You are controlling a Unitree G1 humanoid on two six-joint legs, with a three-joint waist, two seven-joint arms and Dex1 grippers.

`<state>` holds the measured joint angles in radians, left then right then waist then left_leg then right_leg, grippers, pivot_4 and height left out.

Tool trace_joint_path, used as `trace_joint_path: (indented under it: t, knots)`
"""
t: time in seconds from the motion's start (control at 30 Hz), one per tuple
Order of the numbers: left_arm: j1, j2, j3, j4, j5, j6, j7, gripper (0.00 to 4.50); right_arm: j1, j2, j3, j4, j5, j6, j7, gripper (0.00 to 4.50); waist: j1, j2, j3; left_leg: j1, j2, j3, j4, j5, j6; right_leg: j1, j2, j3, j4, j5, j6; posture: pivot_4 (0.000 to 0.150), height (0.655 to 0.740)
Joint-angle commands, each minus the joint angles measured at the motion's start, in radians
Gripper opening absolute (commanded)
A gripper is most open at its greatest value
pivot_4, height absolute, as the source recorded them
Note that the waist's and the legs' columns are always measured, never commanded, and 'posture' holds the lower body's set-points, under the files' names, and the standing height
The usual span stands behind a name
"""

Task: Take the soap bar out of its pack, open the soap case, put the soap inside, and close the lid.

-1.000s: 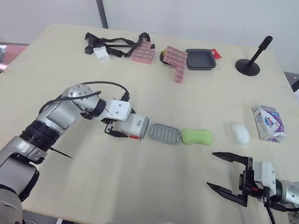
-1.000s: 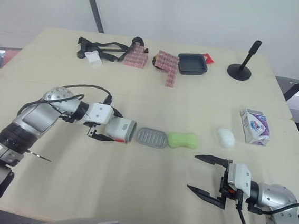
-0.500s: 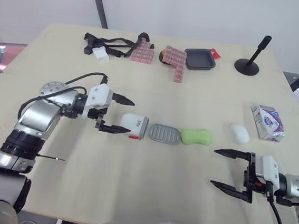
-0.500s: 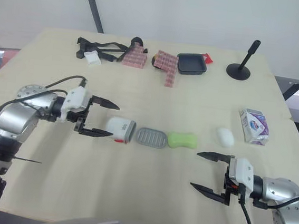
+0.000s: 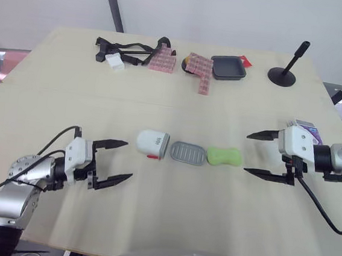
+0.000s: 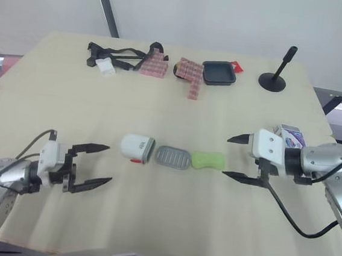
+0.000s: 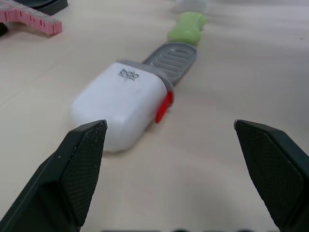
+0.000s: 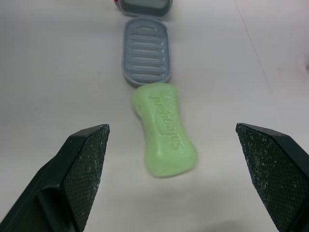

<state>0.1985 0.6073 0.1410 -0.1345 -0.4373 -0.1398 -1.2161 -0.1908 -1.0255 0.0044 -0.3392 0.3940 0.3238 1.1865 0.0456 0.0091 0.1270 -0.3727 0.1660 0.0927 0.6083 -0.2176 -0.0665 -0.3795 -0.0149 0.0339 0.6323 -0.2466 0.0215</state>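
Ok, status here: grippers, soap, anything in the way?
Left gripper open, near white case. Right gripper open, facing green soap bar. Soap bare on table beside grey tray. No obstruction.

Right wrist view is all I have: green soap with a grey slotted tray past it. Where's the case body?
Observer: The white case lies on its side just past the grey tray, extending the row from the green soap toward the robot's left.
Operator: Is the left gripper on it?
Observer: No. The left gripper is open, short of the case on its near-left side, touching nothing.
Operator: And the pack?
Observer: The soap pack lies at the robot's far right, partly hidden by the open right gripper.
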Motion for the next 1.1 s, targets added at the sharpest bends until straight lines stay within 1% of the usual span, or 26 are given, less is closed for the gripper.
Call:
trace_joint_path:
  t: [0.03,0.13,0.23,0.37,0.43,0.6,0.77,0.93,1.1]
  knots:
    - [0.06,-0.013,0.013,-0.06,-0.003,-0.033,0.031,4.48,-0.098,-0.001,0.079,-0.003,-0.013,0.079,0.04,4.5,0.002,0.0,0.0,0.0,0.0,0.0,0.0,0.0,0.0,0.0,0.0,0.0,0.0,0.0,0.0,0.15,0.74]
    - [0.142,-0.032,-0.002,-0.109,-0.012,-0.055,0.037,4.48,-0.189,0.018,0.167,0.035,-0.057,0.113,0.069,4.5,0.001,0.0,0.0,-0.001,0.0,0.0,0.0,0.0,0.0,0.0,0.0,0.0,0.0,0.0,0.0,0.15,0.74]
    - [0.255,-0.041,-0.034,-0.173,-0.021,-0.122,-0.01,4.48,-0.309,0.07,0.272,0.102,-0.137,0.134,0.076,4.5,-0.007,-0.001,0.0,-0.001,0.0,0.0,0.0,0.0,0.0,0.0,0.0,0.0,0.001,0.0,0.0,0.15,0.74]
    - [0.308,-0.035,-0.054,-0.21,-0.018,-0.174,-0.028,4.48,-0.368,0.091,0.357,0.116,-0.205,0.154,0.103,4.5,0.001,0.0,0.0,0.0,0.001,0.0,0.0,0.0,-0.001,0.0,0.0,0.0,0.001,0.0,0.0,0.15,0.74]
    - [0.306,-0.037,-0.056,-0.229,-0.015,-0.174,-0.008,4.48,-0.383,0.11,0.381,0.117,-0.227,0.171,0.096,4.5,0.009,0.0,0.0,0.001,0.001,0.0,0.0,0.0,-0.001,0.0,0.0,0.0,0.001,0.0,0.0,0.15,0.74]
    - [0.27,-0.023,-0.057,-0.282,-0.008,-0.137,0.053,4.48,-0.392,0.138,0.418,0.113,-0.268,0.223,0.081,4.5,0.007,0.0,0.0,0.001,0.001,0.001,0.001,0.0,-0.001,-0.001,0.0,0.0,0.002,0.0,0.0,0.15,0.74]
    - [0.243,0.009,-0.049,-0.312,0.006,-0.096,0.101,4.48,-0.385,0.149,0.439,0.123,-0.313,0.233,0.067,4.5,0.0,0.0,0.0,0.0,0.001,0.001,0.0,0.003,-0.007,-0.001,0.001,0.001,0.003,0.0,0.0,0.15,0.74]
    - [0.201,0.043,-0.035,-0.301,0.004,-0.071,0.124,4.48,-0.384,0.177,0.442,0.121,-0.325,0.253,0.052,4.5,0.0,0.0,0.0,0.0,0.001,0.001,0.0,0.004,-0.009,-0.001,0.002,0.001,0.004,0.0,0.0,0.15,0.74]
    - [0.162,0.068,-0.018,-0.235,-0.003,-0.075,0.114,4.48,-0.382,0.194,0.448,0.12,-0.337,0.261,0.048,4.5,0.001,0.0,0.0,0.0,0.001,0.002,0.0,0.004,-0.01,-0.001,0.002,0.001,0.004,0.0,0.0,0.15,0.74]
